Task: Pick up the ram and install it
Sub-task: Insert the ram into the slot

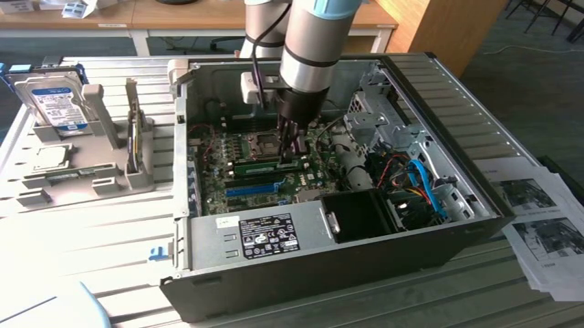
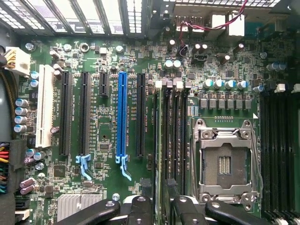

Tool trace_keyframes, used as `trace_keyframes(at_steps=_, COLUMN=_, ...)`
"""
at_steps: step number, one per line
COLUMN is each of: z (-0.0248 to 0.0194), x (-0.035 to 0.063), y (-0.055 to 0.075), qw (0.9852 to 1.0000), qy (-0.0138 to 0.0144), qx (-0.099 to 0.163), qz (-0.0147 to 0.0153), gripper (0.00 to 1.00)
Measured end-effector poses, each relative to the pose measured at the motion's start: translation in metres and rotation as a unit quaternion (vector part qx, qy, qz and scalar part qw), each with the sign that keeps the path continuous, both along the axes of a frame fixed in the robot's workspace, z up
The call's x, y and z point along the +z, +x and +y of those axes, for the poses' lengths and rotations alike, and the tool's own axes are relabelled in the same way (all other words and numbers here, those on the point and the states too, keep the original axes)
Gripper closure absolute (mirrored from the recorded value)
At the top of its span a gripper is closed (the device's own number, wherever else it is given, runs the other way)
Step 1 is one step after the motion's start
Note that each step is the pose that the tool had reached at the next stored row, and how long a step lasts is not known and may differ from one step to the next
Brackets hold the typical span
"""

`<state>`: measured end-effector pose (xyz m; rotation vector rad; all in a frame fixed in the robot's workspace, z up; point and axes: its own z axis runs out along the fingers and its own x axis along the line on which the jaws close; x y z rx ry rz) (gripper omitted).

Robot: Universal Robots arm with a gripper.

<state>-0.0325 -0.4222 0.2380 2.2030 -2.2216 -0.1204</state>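
Green ram apparently sits slotted inside the metal case, gripper jaws parted above it.

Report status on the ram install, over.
Gripper open, nothing held, hanging over the memory slots. Ram looks seated in a slot beside the CPU socket. Nothing lying across it.

Wooden desks behind — grey carpet floor.
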Motion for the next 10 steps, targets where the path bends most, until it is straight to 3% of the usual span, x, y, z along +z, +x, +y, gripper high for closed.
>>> trace_keyframes(at_steps=10, z=0.0, x=0.0063, y=0.0, qw=1.0, qy=0.0, qx=0.0, qz=0.0, gripper=0.76)
